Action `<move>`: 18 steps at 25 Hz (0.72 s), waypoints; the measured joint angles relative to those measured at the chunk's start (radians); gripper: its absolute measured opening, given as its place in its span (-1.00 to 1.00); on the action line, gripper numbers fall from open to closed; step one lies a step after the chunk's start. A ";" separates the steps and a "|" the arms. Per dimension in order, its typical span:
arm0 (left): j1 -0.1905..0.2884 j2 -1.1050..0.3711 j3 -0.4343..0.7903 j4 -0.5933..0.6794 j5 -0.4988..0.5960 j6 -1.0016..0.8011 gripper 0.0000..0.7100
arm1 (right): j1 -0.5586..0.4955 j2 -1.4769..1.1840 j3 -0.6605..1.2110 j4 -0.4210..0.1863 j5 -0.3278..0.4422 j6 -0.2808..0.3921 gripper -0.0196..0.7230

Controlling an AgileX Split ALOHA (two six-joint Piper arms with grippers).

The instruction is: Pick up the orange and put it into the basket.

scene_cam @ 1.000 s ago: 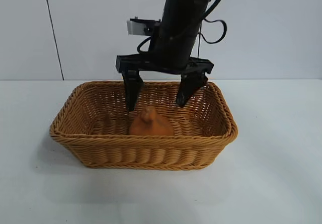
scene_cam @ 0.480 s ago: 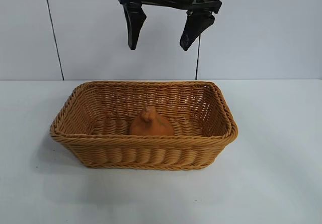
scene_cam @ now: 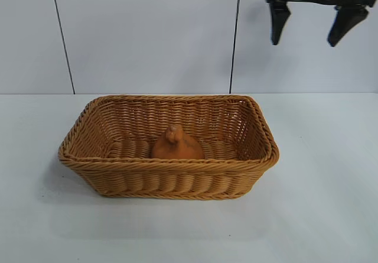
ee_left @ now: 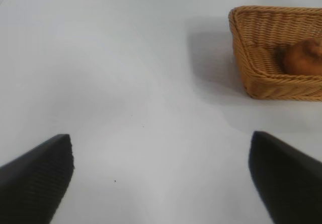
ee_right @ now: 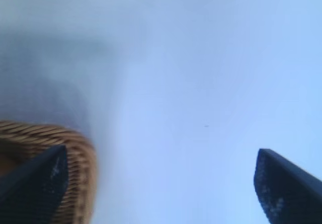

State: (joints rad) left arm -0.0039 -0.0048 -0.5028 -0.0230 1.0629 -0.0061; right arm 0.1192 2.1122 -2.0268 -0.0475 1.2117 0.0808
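Note:
The orange (scene_cam: 177, 146) rests on the floor of the wicker basket (scene_cam: 168, 164), near its front wall, knobby bump up. My right gripper (scene_cam: 305, 42) hangs high above the table, up and to the right of the basket, open and holding nothing. Its wrist view shows the same gripper (ee_right: 161, 156) over bare table with one corner of the basket (ee_right: 80, 183) beside a finger. My left gripper (ee_left: 161, 143) stands open and empty over bare table, well off to the side of the basket (ee_left: 261, 78), in which the orange (ee_left: 304, 58) shows. The left arm is outside the exterior view.
The white table (scene_cam: 325, 204) stretches all round the basket. A pale panelled wall (scene_cam: 147, 38) with dark vertical seams stands behind it.
The right gripper rose out of the basket and swung up and to the right, staying open. The orange stayed put in the basket.

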 joint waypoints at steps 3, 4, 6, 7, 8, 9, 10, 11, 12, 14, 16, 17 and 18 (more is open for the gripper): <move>0.000 0.000 0.000 0.000 0.000 0.000 0.89 | -0.064 0.000 0.001 0.026 0.000 0.000 0.92; 0.000 0.000 0.000 0.000 0.000 0.000 0.89 | -0.072 0.000 0.004 0.032 0.000 -0.001 0.92; 0.000 0.000 0.000 0.000 0.000 0.000 0.89 | -0.078 -0.001 0.016 0.040 0.000 -0.009 0.92; 0.000 0.000 0.000 0.000 0.000 0.000 0.89 | -0.078 -0.005 0.029 0.047 0.000 -0.014 0.92; 0.000 0.000 0.000 0.000 0.000 0.000 0.89 | -0.076 -0.011 0.045 0.047 0.000 -0.018 0.92; 0.000 0.000 0.000 0.000 0.000 0.000 0.89 | -0.075 -0.018 0.066 0.047 0.000 -0.021 0.92; 0.000 0.000 0.000 0.000 0.000 0.000 0.89 | -0.075 -0.031 0.086 0.047 0.001 -0.022 0.92; 0.000 0.000 0.000 0.000 0.000 0.000 0.89 | -0.075 -0.046 0.116 0.055 0.001 -0.022 0.92; 0.000 0.000 0.000 0.000 0.000 0.000 0.89 | -0.075 -0.062 0.144 0.056 0.000 -0.022 0.92; 0.000 0.000 0.000 0.000 0.000 0.000 0.89 | -0.075 -0.111 0.228 0.056 0.001 -0.023 0.92; 0.000 0.000 0.000 0.000 0.000 0.000 0.89 | -0.075 -0.177 0.328 0.057 0.000 -0.029 0.92; 0.000 0.000 0.000 0.000 0.000 0.000 0.89 | -0.075 -0.210 0.374 0.061 0.000 -0.034 0.92; 0.000 0.000 0.000 0.000 0.000 0.000 0.89 | -0.075 -0.252 0.431 0.068 0.000 -0.041 0.92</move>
State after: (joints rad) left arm -0.0039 -0.0048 -0.5028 -0.0230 1.0629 -0.0061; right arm 0.0446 1.8603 -1.5956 0.0207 1.2121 0.0396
